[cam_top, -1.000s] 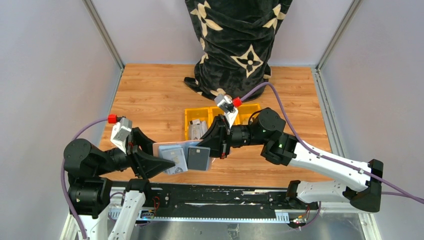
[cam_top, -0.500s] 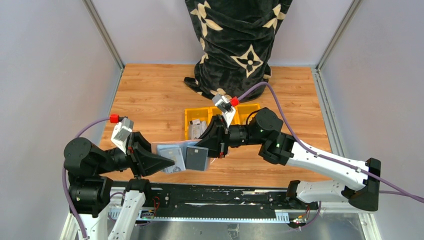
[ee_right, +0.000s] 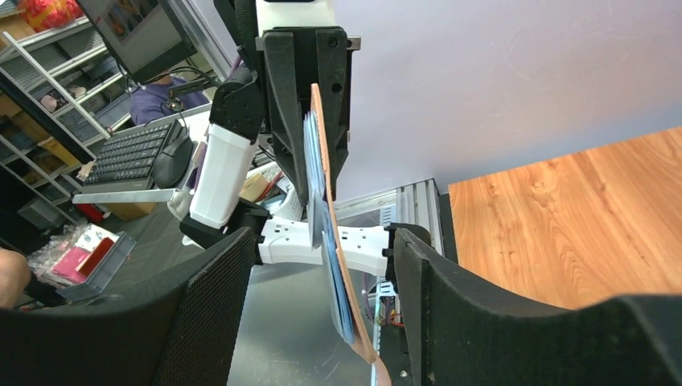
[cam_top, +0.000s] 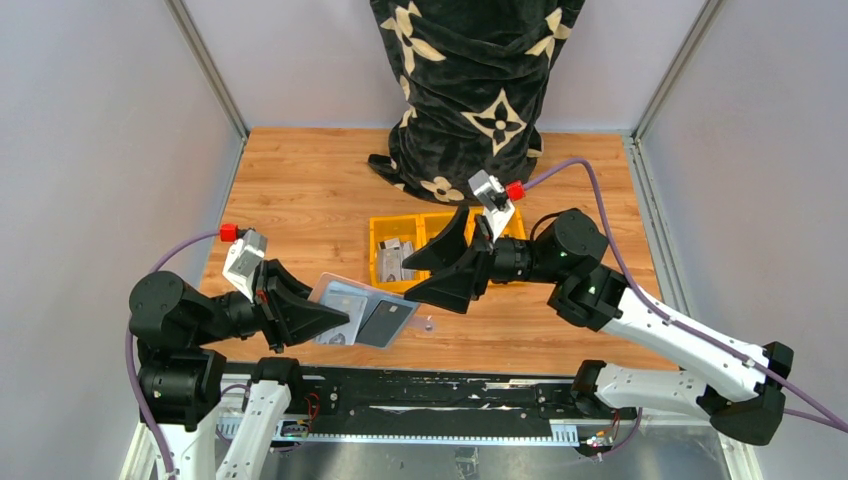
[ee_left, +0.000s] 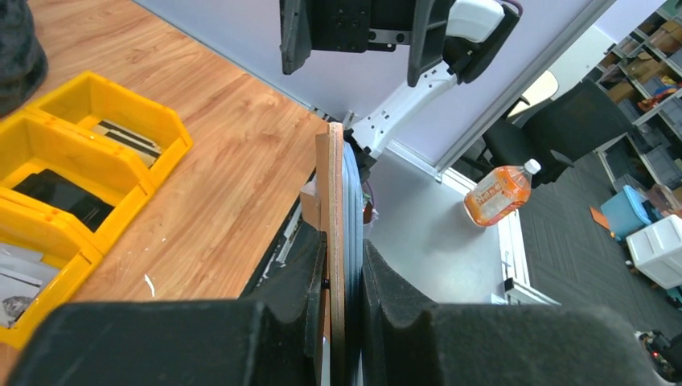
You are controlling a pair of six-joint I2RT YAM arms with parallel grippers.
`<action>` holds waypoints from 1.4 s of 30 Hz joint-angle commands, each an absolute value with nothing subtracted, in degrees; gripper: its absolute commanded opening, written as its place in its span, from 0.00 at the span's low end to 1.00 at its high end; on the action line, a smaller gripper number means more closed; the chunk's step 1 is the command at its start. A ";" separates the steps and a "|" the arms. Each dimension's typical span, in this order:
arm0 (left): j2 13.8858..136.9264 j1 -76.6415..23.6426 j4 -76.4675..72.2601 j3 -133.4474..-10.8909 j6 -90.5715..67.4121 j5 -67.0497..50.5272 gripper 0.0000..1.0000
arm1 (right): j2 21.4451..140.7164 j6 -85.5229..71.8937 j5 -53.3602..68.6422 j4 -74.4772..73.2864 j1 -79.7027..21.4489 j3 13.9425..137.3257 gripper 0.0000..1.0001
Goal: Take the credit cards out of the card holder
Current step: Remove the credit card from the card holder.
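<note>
1. The left end effector was closed narrow on the card holder. It clamped the holder edge-on, with the credit cards pressed against one face. The stack stood clear above the tabletop and projected straight out past the fingertips.
2. The right end effector stood wide and held nothing. The free end of the stack lay ahead of it, in line with the gap between its fingers. Neither finger was seen in contact with it.
3. The holder presented as a thin, matte, taupe-brown sleeve, slightly bowed along its length in the right wrist view. The cards were thinner blue-grey sheets with smooth edges. From above, one pale face and one dark face fanned out beyond the left fingertips.
4. Handling judgement: the cards were probably light, stiff but springy, and slick on their faces. The sleeve appeared softer and likely to flex if pinched hard.
5. Recommended hold: the exposed card end farthest from the left end effector. It should be pinched flat across both faces and drawn along the sleeve's length, not twisted. A grip that also caught the sleeve would likely pull the whole stack.
6. A yellow tray of rigid plastic, with three compartments, lay on the tabletop beneath the right end effector. Some compartments held small flat items, too small to identify.
</note>
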State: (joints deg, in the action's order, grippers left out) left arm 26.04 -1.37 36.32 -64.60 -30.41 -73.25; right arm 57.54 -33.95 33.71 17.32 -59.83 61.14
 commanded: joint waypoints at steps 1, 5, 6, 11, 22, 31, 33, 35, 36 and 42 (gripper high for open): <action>26.20 -1.56 34.40 -65.32 -31.68 -72.51 0.12 | 57.97 -32.09 33.89 18.34 -59.47 62.46 0.68; 26.28 -1.54 34.32 -65.43 -32.22 -72.29 0.08 | 61.96 -32.33 37.96 19.14 -60.90 64.49 0.76; 26.32 -1.54 34.32 -65.62 -32.38 -72.33 0.08 | 63.00 -32.40 39.07 19.33 -61.36 64.88 0.77; 26.47 -1.58 31.48 -65.61 -35.94 -73.12 0.06 | 65.00 -31.41 40.70 20.94 -63.43 63.67 0.78; 25.00 -1.54 21.93 -60.35 -47.17 -69.76 0.22 | 64.71 -34.90 44.14 24.05 -64.42 61.97 0.00; 22.59 -1.57 15.43 -54.71 -55.99 -71.81 0.47 | 64.18 -30.99 45.61 14.37 -64.39 66.29 0.00; 22.67 -1.55 14.96 -54.80 -56.16 -72.94 0.44 | 64.82 -30.27 45.89 11.54 -64.40 67.94 0.00; 22.75 -1.57 14.95 -54.92 -56.12 -73.71 0.41 | 65.48 -29.71 45.74 8.62 -64.38 69.32 0.00; 22.64 -1.55 15.09 -54.94 -56.16 -73.93 0.41 | 65.74 -29.51 45.38 7.85 -64.35 69.88 0.00; 22.78 -1.50 15.16 -55.55 -55.57 -73.78 0.18 | 65.66 -26.85 42.53 2.51 -64.18 71.80 0.01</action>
